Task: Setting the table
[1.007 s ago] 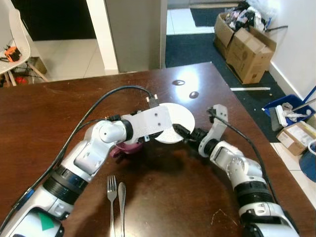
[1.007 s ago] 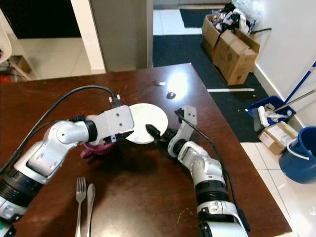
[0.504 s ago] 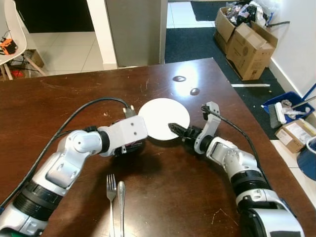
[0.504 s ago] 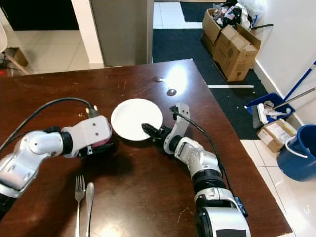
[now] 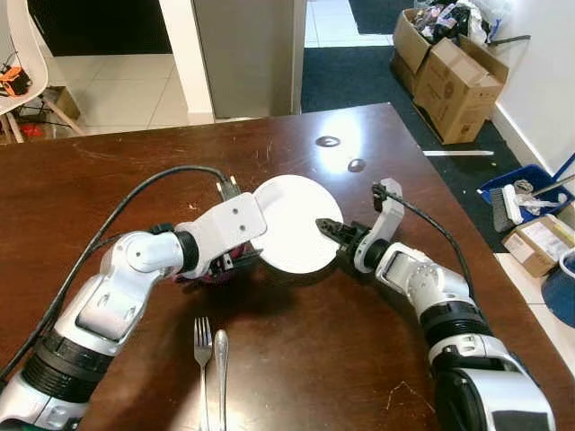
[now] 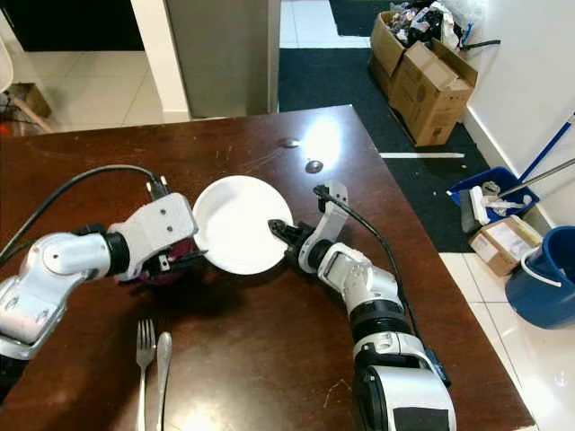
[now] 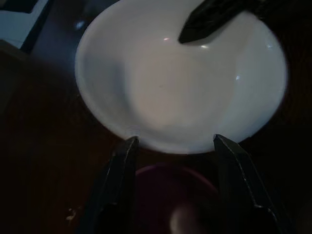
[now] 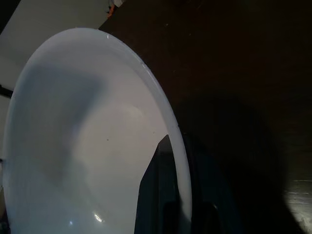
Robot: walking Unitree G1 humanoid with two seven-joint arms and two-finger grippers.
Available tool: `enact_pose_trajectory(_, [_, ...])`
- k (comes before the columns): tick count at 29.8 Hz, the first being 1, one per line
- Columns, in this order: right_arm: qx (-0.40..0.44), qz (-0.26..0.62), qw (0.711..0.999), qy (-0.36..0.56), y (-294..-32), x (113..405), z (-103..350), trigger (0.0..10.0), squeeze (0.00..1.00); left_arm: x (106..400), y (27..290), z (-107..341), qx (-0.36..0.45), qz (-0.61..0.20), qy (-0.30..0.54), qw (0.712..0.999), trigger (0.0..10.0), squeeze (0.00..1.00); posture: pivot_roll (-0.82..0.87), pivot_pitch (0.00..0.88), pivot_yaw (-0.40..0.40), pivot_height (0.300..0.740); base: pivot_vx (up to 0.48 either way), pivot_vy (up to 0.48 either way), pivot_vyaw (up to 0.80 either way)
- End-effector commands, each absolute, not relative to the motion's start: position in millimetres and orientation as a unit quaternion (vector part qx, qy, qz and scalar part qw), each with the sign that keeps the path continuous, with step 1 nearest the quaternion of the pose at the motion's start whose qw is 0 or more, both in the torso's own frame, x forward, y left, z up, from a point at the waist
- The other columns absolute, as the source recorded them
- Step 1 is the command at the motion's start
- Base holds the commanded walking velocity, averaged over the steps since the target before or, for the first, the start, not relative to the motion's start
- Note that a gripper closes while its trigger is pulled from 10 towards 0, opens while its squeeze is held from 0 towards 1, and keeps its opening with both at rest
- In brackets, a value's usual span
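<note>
My right gripper (image 5: 322, 224) is shut on the rim of a white plate (image 5: 289, 220), with one finger above the rim and one below. The plate is held slightly tilted just above the dark wooden table (image 5: 314, 359) and casts a shadow under itself. A maroon cup (image 7: 175, 192) sits on the table beside the plate's left edge. Over that cup my left gripper (image 7: 175, 141) stands open, its fingers (image 7: 124, 161) straddling the cup's rim. In the head views the left wrist housing (image 5: 229, 229) hides those fingers. A fork (image 5: 203, 350) and a knife (image 5: 221, 355) lie side by side near the front edge.
The table's right edge runs just beyond my right arm. Past it on the floor are cardboard boxes (image 5: 454, 81), a blue bin (image 5: 526, 193) and a blue bucket (image 6: 539, 278). A white chair (image 5: 27, 63) stands at the far left.
The right gripper has carried the plate nearer and leftward, and it looks raised off the table. The left arm stays over the maroon cup. The camera has shifted slightly.
</note>
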State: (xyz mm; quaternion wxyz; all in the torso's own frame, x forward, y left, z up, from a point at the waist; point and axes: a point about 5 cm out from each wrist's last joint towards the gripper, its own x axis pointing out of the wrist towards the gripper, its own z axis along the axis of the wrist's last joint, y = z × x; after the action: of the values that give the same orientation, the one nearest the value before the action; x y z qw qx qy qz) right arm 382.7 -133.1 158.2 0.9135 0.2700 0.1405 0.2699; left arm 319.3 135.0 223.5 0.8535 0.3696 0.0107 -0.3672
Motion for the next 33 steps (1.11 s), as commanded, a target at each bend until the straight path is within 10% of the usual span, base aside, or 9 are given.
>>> enact_pose_trajectory(1, [0.282,0.264,0.913,0.13,-137,381,159,0.0,0.0,322,142,221,0.358,-0.351,0.026,0.865,10.0,0.0,0.09,0.133,0.124,0.74,0.0,0.0,0.0])
enact_pose_trajectory(13, [0.243,0.202,0.949,-0.009,-160,368,195,0.0,0.0,320,167,280,0.155,-0.328,-0.063,0.93,10.0,0.0,0.06,0.091,0.129,0.74,0.0,0.0,0.0])
enact_pose_trajectory(14, [0.234,0.201,0.951,-0.025,-159,365,200,3.0,0.0,318,169,281,0.151,-0.327,-0.062,0.931,10.0,0.0,0.05,0.09,0.129,0.74,0.0,0.0,0.0])
enact_pose_trajectory(15, [0.234,0.201,0.951,-0.025,-159,365,200,3.0,0.0,318,169,281,0.151,-0.327,-0.062,0.931,10.0,0.0,0.05,0.09,0.129,0.74,0.0,0.0,0.0])
enact_pose_trajectory(16, [0.221,0.2,0.954,-0.047,-158,360,206,9.5,0.0,315,172,279,0.143,-0.322,-0.06,0.934,10.0,0.0,0.05,0.084,0.128,0.74,0.0,0.0,0.0])
enact_pose_trajectory(17, [0.192,0.198,0.958,-0.082,-154,351,215,10.0,0.0,311,175,272,0.133,-0.3,-0.057,0.943,10.0,0.0,0.05,0.076,0.128,0.74,0.0,0.0,0.0])
enact_pose_trajectory(33, [0.108,0.169,0.972,-0.123,-136,302,216,10.0,0.0,292,203,209,0.018,-0.042,-0.03,0.998,10.0,0.0,-0.01,0.047,0.089,0.74,0.0,0.0,0.0])
